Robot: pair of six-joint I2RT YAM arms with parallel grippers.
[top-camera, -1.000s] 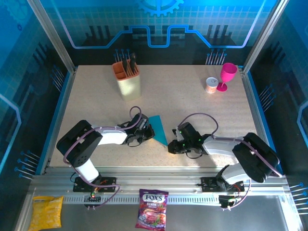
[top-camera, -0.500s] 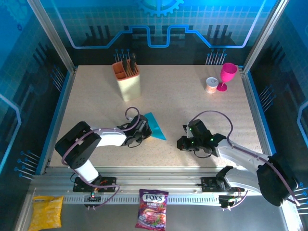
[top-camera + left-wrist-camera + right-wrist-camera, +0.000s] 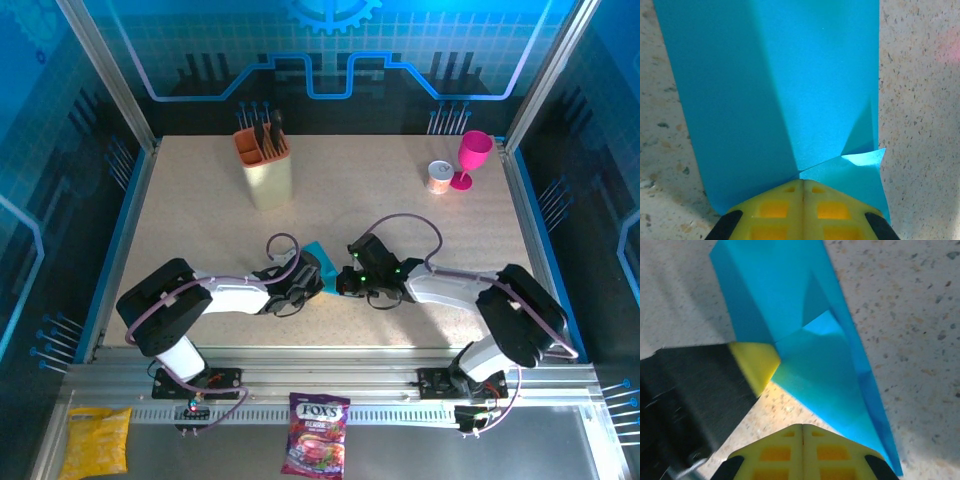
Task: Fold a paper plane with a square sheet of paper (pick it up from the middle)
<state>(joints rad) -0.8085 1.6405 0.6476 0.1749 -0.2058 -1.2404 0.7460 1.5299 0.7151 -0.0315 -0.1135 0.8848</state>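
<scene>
Speckled tabletop (image 3: 200, 230) — left end effector (image 3: 802, 182) pinches blue paper (image 3: 790, 75); right end effector (image 3: 802, 427) shut beside it.

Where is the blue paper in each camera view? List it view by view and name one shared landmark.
Top external: blue paper lies low centre on the table.
Left wrist: blue paper spans the middle, from top edge to near the bottom.
Right wrist: blue paper slants from top centre to lower right.
Shared landmark: the speckled beige table beneath it.
</scene>
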